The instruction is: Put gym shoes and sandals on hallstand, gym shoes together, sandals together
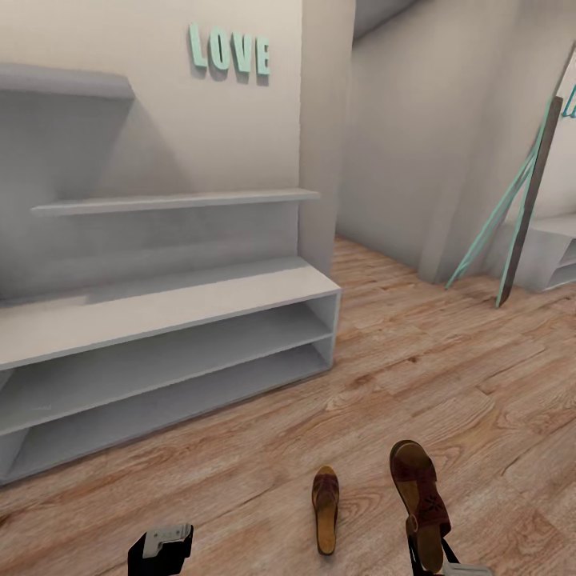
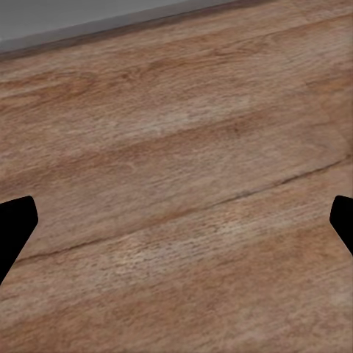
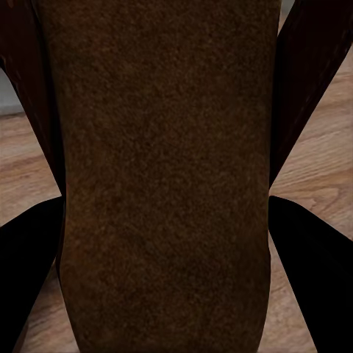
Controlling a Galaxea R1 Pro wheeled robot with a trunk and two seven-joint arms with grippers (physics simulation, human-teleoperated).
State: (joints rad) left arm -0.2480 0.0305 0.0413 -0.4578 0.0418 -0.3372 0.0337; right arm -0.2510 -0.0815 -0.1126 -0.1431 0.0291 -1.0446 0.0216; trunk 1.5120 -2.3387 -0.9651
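Head view: held sandal [image 1: 419, 492] (another sandal [image 1: 325, 508] beside) faces hallstand [image 1: 160, 308].

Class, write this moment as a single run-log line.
right claw: shut on held sandal | left claw: open, empty, over floor | other sandal: on floor | hallstand: bare

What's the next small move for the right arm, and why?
Probably carry the held sandal forward and left toward the rack. The right gripper looks shut on it, lifted off the floor; the rack's top is bare. The other sandal lies on the floor.
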